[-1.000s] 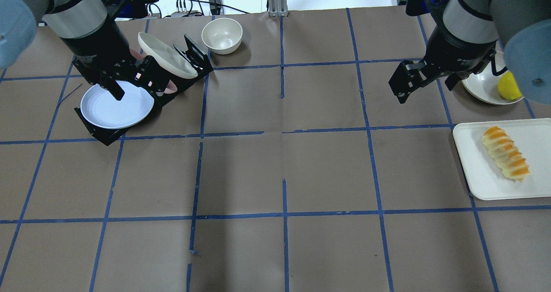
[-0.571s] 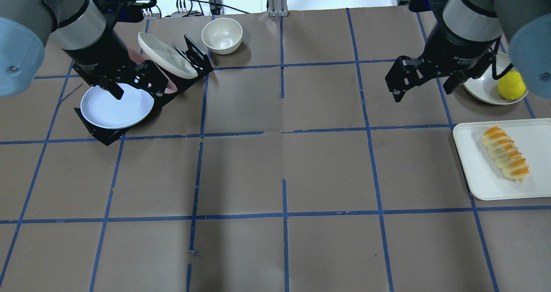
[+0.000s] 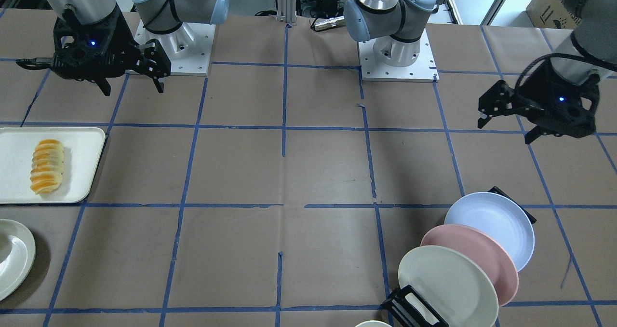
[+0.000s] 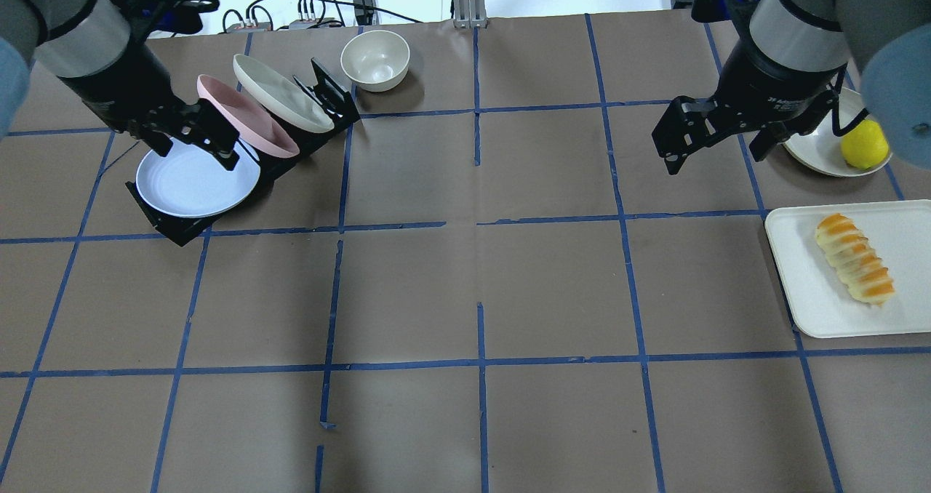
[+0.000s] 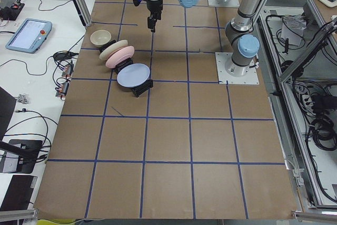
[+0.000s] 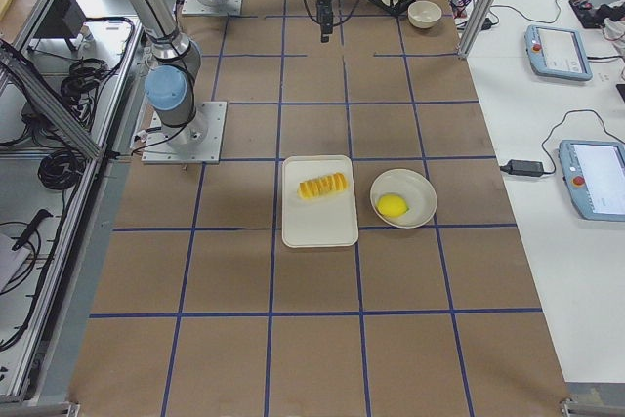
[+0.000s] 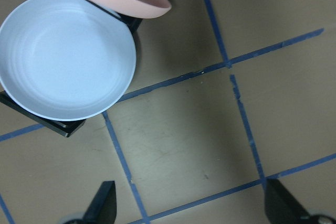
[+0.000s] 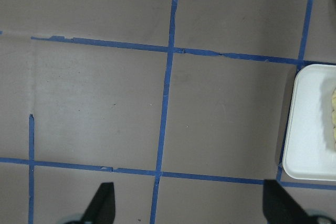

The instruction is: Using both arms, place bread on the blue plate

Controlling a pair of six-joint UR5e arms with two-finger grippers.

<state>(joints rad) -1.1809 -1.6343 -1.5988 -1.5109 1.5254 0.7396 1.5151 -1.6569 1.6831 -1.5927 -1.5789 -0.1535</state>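
Note:
The bread, a ridged orange and pale yellow loaf, lies on a white tray at the right; it also shows in the front view. The blue plate leans in a black rack at the left, in front of a pink plate and a cream plate. My left gripper is open and empty, raised on the robot's side of the blue plate. My right gripper is open and empty, raised left of the tray and behind it.
A cream bowl stands behind the rack. A white bowl holding a lemon sits behind the tray. Blue tape lines grid the brown table.
My left arm has moved left and away from the rack, uncovering the pink plate. My right gripper has shifted only slightly. Both stay open.

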